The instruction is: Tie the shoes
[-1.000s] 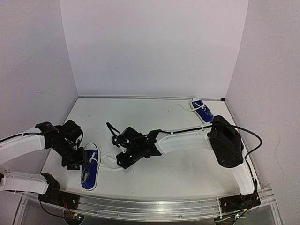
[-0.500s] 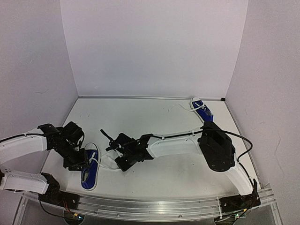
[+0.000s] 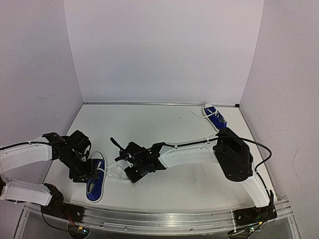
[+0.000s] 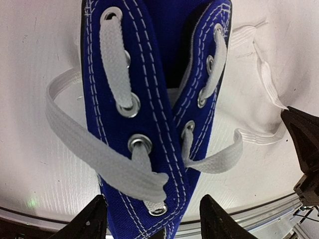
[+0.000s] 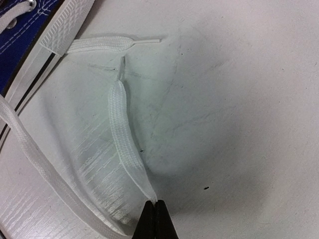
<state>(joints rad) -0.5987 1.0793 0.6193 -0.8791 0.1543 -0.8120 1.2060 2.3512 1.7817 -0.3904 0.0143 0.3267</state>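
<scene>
Between the fingers of the open left gripper (image 4: 155,223) lay the shoe (image 4: 149,99); the closed right gripper (image 5: 155,219) pinched its lace (image 5: 122,132)

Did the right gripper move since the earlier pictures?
Yes. The right gripper, shut on a lace, has shifted slightly left and toward the near edge, farther from the far shoe, which stayed put.
</scene>
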